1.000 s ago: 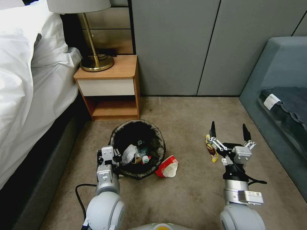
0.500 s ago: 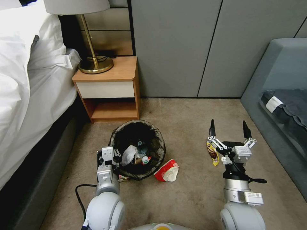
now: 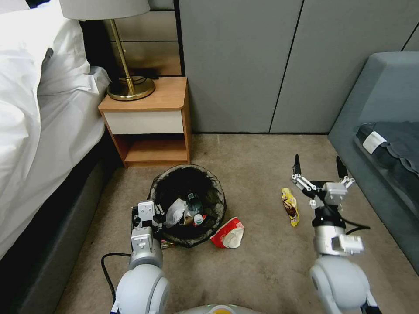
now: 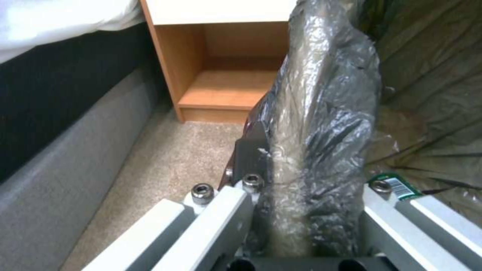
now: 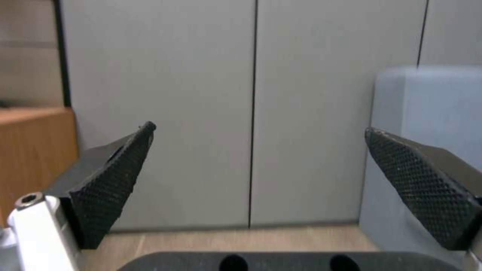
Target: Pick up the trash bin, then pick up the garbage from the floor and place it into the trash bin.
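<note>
Currently I have the left gripper [image 3: 147,214] clamped on the rim of the trash bin [image 3: 187,203], at the bin's near-left edge; the left wrist view shows the bag-covered rim [image 4: 321,124] pinched upright between the two jaws, with the bag's crinkled plastic filling the gap. The bin stands on the carpet [image 3: 262,261] in front of the nightstand [image 3: 148,120], between the bed [image 3: 39,131] and the open floor; its dark liner is folded over the rim, and inside I see white tissue [image 3: 175,212] and small bottle-like items. A red-and-white crushed wrapper [image 3: 228,233] lies on the carpet touching the bin's near-right side, well apart from both grippers. A further scrap [image 3: 167,245] pokes out at the bin's near edge, just beside the left arm; I cannot tell what it is.

The right gripper [image 3: 318,168] has its jaws spread wide, with nothing between them; its fingertips [image 5: 118,180] point towards the grey wall panels [image 5: 251,113], as the right wrist view confirms. The yellow-and-brown snack wrapper [image 3: 290,206] lies flat on the carpet just to the left of the right gripper, near the wrist linkage but not between the fingers; no contact is visible. A grey upholstered seat [image 3: 379,131] stands to the right of that arm.
</note>
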Controlling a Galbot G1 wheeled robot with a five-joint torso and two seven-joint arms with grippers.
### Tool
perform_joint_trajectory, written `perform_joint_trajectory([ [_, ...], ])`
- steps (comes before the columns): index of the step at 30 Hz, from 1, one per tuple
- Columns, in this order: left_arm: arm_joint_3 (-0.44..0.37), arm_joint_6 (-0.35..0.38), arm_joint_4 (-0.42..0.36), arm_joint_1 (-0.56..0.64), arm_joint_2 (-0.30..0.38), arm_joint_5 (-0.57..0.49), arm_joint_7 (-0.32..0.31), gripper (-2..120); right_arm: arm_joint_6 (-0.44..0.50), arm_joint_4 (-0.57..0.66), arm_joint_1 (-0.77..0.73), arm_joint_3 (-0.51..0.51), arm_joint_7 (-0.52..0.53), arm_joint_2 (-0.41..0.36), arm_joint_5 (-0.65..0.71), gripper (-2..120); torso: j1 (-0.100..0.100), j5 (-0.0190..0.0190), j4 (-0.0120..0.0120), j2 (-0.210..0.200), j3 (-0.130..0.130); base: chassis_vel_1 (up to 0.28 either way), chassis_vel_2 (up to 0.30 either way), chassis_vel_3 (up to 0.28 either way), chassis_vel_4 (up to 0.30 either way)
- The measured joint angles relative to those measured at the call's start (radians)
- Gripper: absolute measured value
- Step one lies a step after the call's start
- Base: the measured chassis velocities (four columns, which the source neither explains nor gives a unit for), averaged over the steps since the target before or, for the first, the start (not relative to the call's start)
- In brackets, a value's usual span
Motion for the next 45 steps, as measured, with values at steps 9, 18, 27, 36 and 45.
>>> perform_joint_trajectory([
  [9,-0.001,0.0,-0.001,0.001,-0.004,0.003,0.0,0,-0.064,-0.019,0.028,-0.024,-0.01,0.01,0.007,100,0.0,-0.0003,-0.0002,0.0,0.0,0.0,0.0,0.0,0.0],
  [18,0.004,-0.001,0.007,-0.003,-0.008,0.005,0.001,0,-0.241,-0.173,0.116,-0.071,-0.014,-0.018,0.107,100,0.0,-0.0001,-0.0003,0.0,0.0,0.0,0.0,0.0,0.0],
  [27,0.002,-0.001,0.001,0.005,-0.007,0.008,0.001,0,-0.331,-0.477,0.293,-0.151,-0.018,-0.018,0.16,100,0.0,-0.0002,0.0,0.0,0.0,0.0,0.0,0.0,0.0],
  [36,-0.003,-0.003,0.0,0.008,-0.009,0.008,0.001,0,-0.323,-0.721,0.419,-0.181,-0.039,0.008,0.14,100,0.0,-0.0003,-0.0001,0.0,0.0,0.0,0.0,0.0,0.0],
  [45,-0.003,-0.003,0.005,0.007,-0.008,0.008,0.001,0,-0.26,-0.905,0.482,-0.151,-0.062,0.014,0.096,100,0.0,-0.0002,-0.0002,0.0,0.0,0.0,0.0,0.0,0.0],
])
